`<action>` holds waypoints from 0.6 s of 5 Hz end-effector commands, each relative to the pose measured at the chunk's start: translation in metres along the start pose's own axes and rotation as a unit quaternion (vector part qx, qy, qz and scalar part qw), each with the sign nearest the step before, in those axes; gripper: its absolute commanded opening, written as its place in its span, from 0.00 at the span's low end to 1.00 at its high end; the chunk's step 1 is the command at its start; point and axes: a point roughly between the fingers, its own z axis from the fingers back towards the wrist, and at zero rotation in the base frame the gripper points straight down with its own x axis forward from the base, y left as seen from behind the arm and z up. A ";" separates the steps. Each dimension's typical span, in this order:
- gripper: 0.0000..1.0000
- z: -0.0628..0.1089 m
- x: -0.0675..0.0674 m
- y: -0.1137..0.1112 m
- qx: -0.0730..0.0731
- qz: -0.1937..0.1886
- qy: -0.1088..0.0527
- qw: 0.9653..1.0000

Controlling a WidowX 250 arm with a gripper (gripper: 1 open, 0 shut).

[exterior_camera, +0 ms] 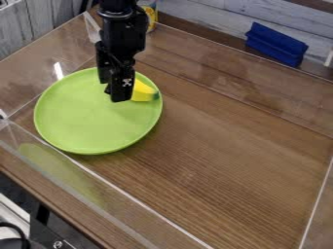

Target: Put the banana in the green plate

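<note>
With the banana (144,92) lying in the green plate (92,131), release looks done; gripper (119,89) jaws spread. Next: lift straight up, clear.

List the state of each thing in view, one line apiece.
tool: open, pointing down over the plate's upper part
banana: on the plate near its upper right edge, partly hidden by the tool
green plate: flat on the table, holding the banana
blue box: at the far side of the table
table: bare wood surface in front
</note>
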 end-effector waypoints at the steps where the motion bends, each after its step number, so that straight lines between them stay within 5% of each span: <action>1: 1.00 0.016 0.001 0.014 0.031 -0.032 -0.017 0.999; 2: 1.00 0.013 0.009 0.016 0.035 -0.053 -0.018 0.998; 3: 0.00 0.009 0.018 0.018 0.040 -0.075 -0.019 0.996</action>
